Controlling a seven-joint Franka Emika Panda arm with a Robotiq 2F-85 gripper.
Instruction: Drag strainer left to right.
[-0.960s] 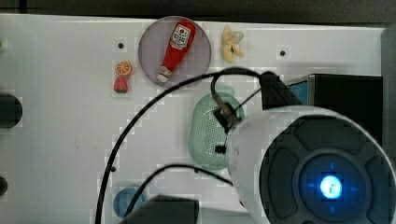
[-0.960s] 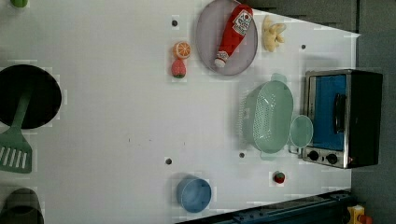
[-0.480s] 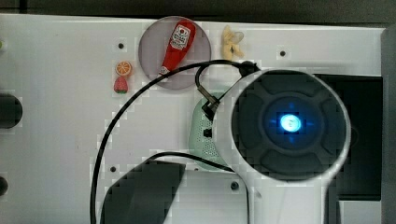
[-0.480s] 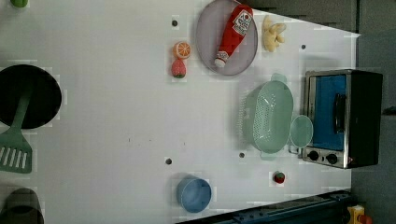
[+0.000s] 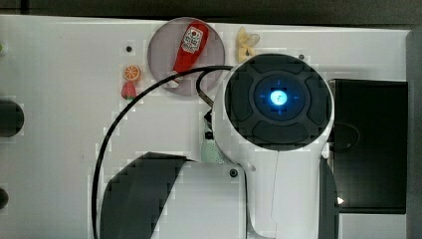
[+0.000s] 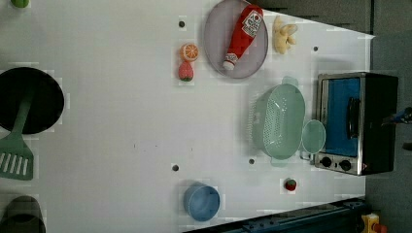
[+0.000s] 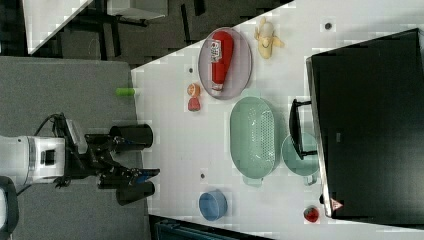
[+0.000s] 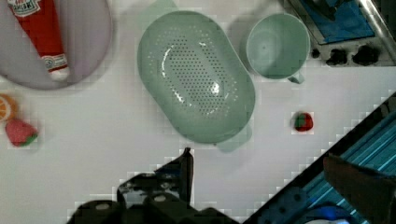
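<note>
White tabletop (image 6: 121, 121), mint strainer (image 6: 278, 121), grey floor (image 7: 65, 90)

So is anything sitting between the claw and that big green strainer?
No. In the wrist view the claw hangs just off the strainer, with bare white table between them. The teal cup sits on its other side.

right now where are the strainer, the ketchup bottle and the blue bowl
strainer (image 6: 278, 121), left view, on its perforated centre
ketchup bottle (image 6: 243, 31), left view, on the red body
blue bowl (image 6: 201, 202), left view, on its inside
</note>
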